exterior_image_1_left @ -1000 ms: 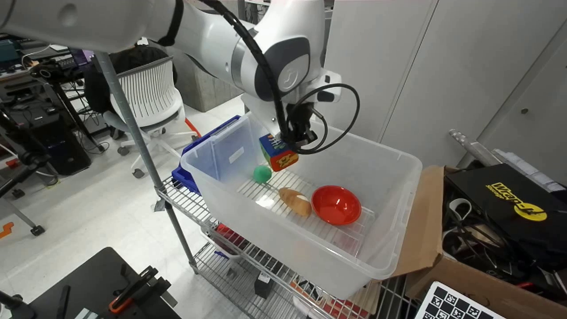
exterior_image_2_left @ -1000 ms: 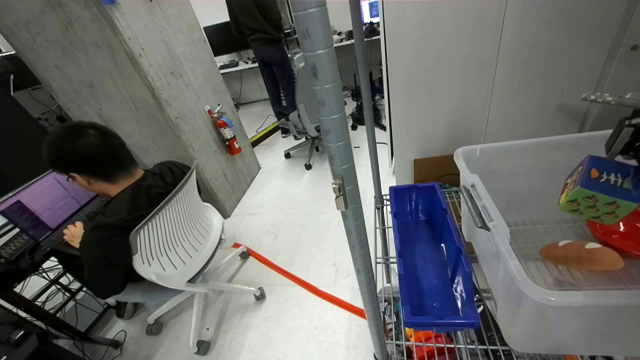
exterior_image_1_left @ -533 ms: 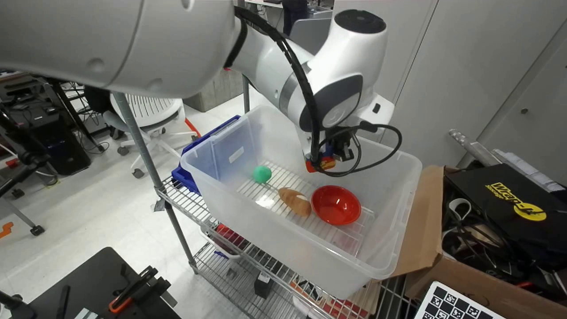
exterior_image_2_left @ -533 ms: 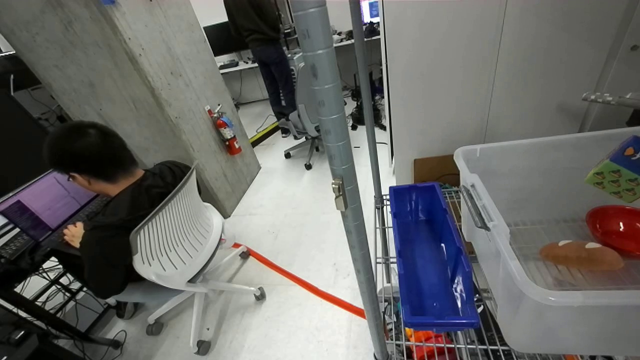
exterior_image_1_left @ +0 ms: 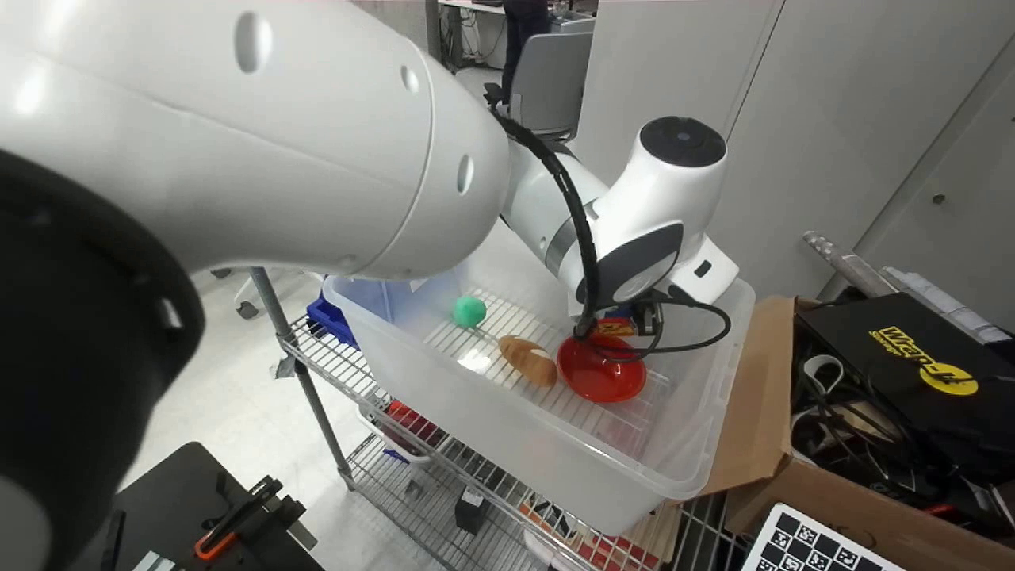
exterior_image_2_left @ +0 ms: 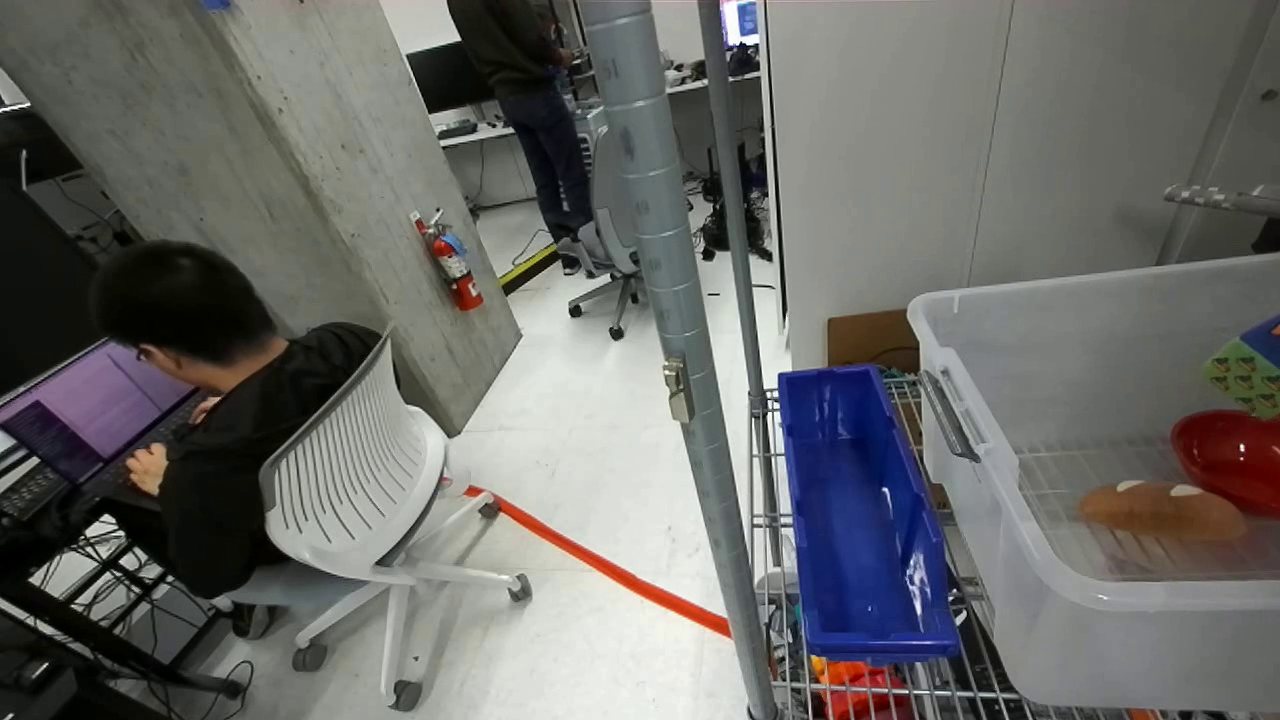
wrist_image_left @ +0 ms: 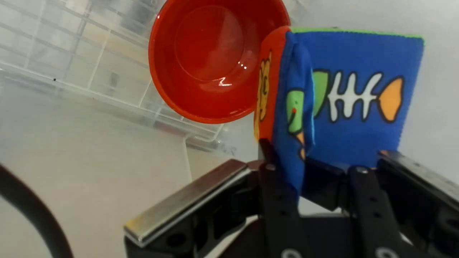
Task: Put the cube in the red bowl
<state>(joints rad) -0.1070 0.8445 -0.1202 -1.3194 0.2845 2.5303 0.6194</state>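
The cube (wrist_image_left: 362, 104) is a soft block with a blue fishbone face, an orange-red side and a green edge. My gripper (wrist_image_left: 289, 166) is shut on a blue fold at its near side, and the block hangs from the jaws. The cube shows partly in both exterior views (exterior_image_1_left: 615, 327) (exterior_image_2_left: 1250, 370), just above the bowl's far edge. The red bowl (wrist_image_left: 211, 43) is empty and sits on the bin floor; it also shows in both exterior views (exterior_image_1_left: 599, 381) (exterior_image_2_left: 1235, 450). In the wrist view the cube overlaps the bowl's right rim, its bulk to the right.
A clear plastic bin (exterior_image_1_left: 507, 428) surrounds the bowl, with high walls. A tan bread-shaped toy (exterior_image_1_left: 527, 361) lies beside the bowl, and a green round toy (exterior_image_1_left: 469, 311) is farther off. A blue tray (exterior_image_2_left: 865, 520) and a cardboard box (exterior_image_1_left: 749, 412) stand outside the bin.
The arm has carried the held cube across the bin, lower and toward the bowl. The bowl, bread and green toy have not moved.
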